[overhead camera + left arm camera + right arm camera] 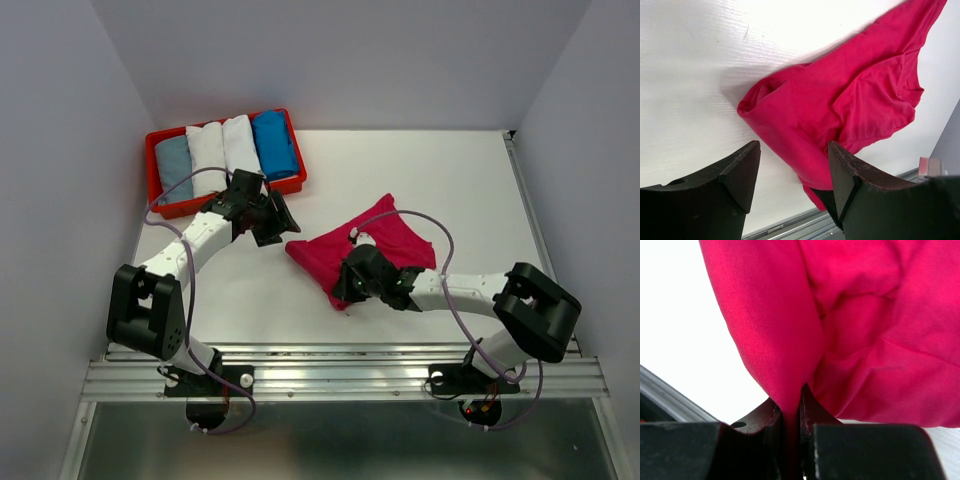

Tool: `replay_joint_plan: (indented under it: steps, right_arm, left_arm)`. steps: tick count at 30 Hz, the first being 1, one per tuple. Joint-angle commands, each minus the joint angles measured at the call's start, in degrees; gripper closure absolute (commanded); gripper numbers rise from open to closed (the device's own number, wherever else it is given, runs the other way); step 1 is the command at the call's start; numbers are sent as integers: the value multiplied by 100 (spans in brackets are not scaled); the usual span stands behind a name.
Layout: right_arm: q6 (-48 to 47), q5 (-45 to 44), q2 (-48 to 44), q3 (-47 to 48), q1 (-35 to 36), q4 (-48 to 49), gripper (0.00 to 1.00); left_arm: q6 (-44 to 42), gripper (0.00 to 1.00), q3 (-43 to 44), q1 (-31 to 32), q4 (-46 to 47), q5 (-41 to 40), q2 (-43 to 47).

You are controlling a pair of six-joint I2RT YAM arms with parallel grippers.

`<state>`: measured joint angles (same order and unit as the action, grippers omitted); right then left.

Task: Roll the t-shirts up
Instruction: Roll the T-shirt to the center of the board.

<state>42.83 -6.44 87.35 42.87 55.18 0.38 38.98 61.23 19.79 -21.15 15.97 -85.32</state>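
The pink t-shirt (385, 238) lies on the table (450, 180) between the two arms, folded into a rumpled, roughly diamond-shaped pad with one corner pointing toward the left arm. Four rolled t-shirts (225, 148) sit side by side in the red tray (152, 170) at the far left. The right gripper (789, 407) is closed almost fully on a thin fold of the pink cloth at the near edge, and the fabric drapes out of the pinch in soft creases. The left gripper (794, 150) hangs above the table with its jaws spread wide and nothing between them, looking down on the left corner of the shirt. The cloth looks light, limp and thin. It probably sags from any single pinch, bunches rather than slides, and holds no shape unless it is pressed flat. It is not fragile, but it may drag across the smooth tabletop when pulled. A sound hold would likely be on a doubled edge or corner, gathering several layers at once, with each arm taking one end of the same edge so that the roll starts straight.
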Motion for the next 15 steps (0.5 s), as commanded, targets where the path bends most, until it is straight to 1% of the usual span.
replay_joint_plan:
  steps: [1,6,9,10,11,12,13,14,15]
  right_arm:
    - [647,985,-306,-393,-288,1094,99]
    - [1314,1451,-403,-990,-586,1683,99]
    - [1648,1601,-421,-1228,-745,2070,99]
    - [1711,1680,-421,-1359,-798,2236,99]
    - [1824,1716,-412,-1404,-798,2299,99]
    - [1869,1742,-412,-1457,-798,2352,99]
    - [1896,1760,-412,-1501,-850,2396,99]
    - [1939,1769,-421,-1562,-851,2440,99]
    - [1992,1769,-429,-1589,-851,2466,99]
  left_arm:
    - [-180,33,47,25,-100,21,252]
    - [-180,34,-129,139,-83,38,305]
    - [-119,39,-199,200,-21,38,332]
    - [-93,44,-243,244,14,47,349]
    - [-93,48,-261,262,31,47,349]
    - [-75,54,-287,288,49,47,341]
    - [-75,63,-322,306,58,56,323]
    - [-75,77,-340,341,58,47,305]
    - [-75,84,-392,350,75,47,297]
